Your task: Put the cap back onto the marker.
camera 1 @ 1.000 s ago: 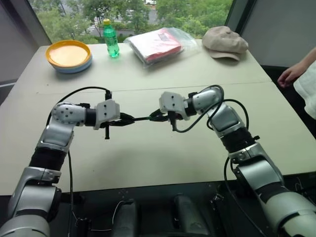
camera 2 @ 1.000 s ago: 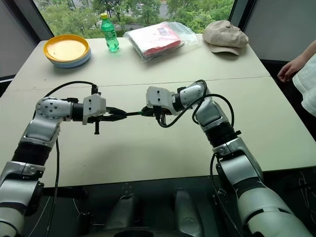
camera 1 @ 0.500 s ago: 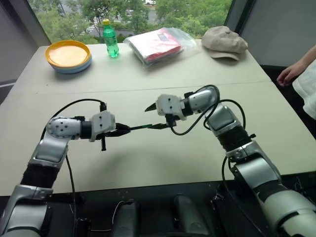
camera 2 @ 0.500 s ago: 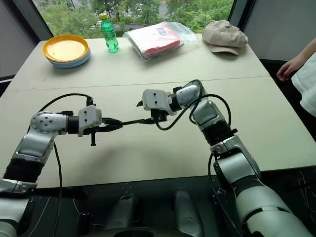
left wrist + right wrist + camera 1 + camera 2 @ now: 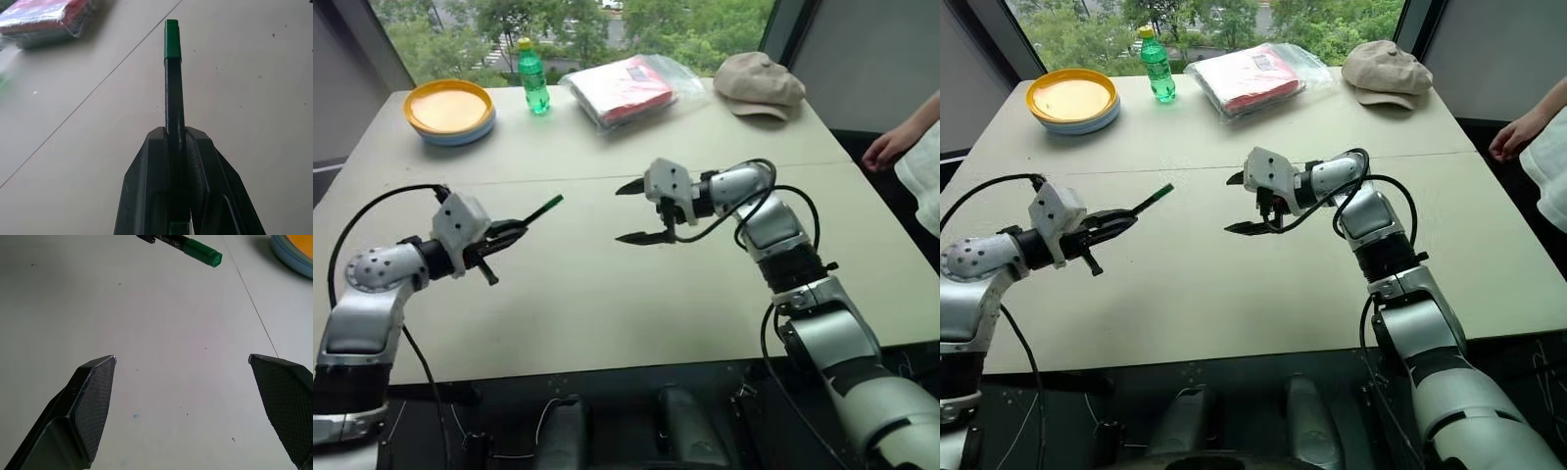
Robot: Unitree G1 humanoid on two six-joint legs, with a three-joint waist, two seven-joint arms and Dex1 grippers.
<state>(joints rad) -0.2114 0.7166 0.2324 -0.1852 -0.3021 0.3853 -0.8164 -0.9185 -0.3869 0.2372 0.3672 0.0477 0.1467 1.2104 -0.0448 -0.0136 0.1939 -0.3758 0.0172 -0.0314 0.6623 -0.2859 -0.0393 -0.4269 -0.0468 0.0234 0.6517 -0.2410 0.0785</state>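
Note:
My left gripper (image 5: 514,231) is shut on the dark marker (image 5: 536,212), which sticks out up and to the right above the table. The bright green cap (image 5: 554,201) sits on the marker's far end. In the left wrist view the marker (image 5: 174,98) rises from between the closed fingers, with the cap (image 5: 172,41) at its tip. My right gripper (image 5: 637,211) hangs open and empty over the table's middle, well to the right of the cap. The right wrist view shows its fingers (image 5: 93,396) spread wide, with the capped end (image 5: 201,251) beyond them.
At the table's far side stand an orange plate stack (image 5: 449,111), a green bottle (image 5: 531,77), a bagged red packet (image 5: 628,86) and a tan cap hat (image 5: 759,80). A person's hand (image 5: 886,149) rests at the right edge. A seam (image 5: 578,178) crosses the table.
The right gripper opened and let go of the cap, which stays on the marker. My left arm drew the marker away to the left and tilted it upward.

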